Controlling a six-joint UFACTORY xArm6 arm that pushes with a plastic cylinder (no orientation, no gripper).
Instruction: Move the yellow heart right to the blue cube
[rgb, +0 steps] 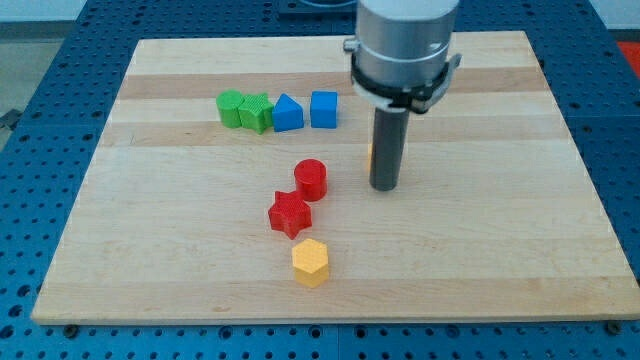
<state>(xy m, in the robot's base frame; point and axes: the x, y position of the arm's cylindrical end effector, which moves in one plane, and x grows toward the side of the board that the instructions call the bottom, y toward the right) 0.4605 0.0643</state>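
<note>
The blue cube (323, 108) sits on the wooden board (500, 230) near the view's top, at the right end of a row of blocks. My tip (385, 186) rests on the board to the right of and below the cube. A thin yellow-orange sliver (369, 153) shows at the rod's left edge. It is probably the yellow heart, but the rod hides most of it, so I cannot make out its shape. A yellow hexagon (310, 262) lies near the view's bottom, far from the tip.
Left of the blue cube stand a blue triangular block (287, 113) and two green blocks (256, 113) (232, 108). A red cylinder (311, 178) and a red star (290, 213) lie left of the tip, above the yellow hexagon.
</note>
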